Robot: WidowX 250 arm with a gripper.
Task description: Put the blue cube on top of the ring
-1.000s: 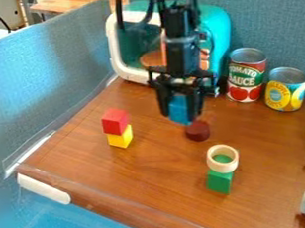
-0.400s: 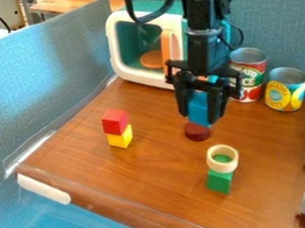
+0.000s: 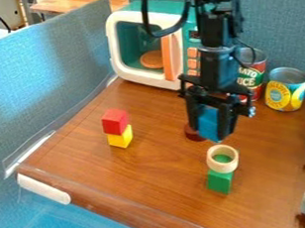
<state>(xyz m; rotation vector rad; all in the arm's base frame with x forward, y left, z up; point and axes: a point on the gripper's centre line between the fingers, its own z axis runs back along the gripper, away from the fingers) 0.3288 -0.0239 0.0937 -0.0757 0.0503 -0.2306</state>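
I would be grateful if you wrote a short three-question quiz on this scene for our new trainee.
1. Multiple choice: which cube does the gripper hold? (a) red (b) blue (c) yellow
2. True or false: the yellow cube sits on top of the red cube.
3. Fill in the missing word: the pale ring rests on top of a ____ block.

Key: 1. b, the blue cube. 2. False; the red cube sits on top of the yellow cube. 3. Green.
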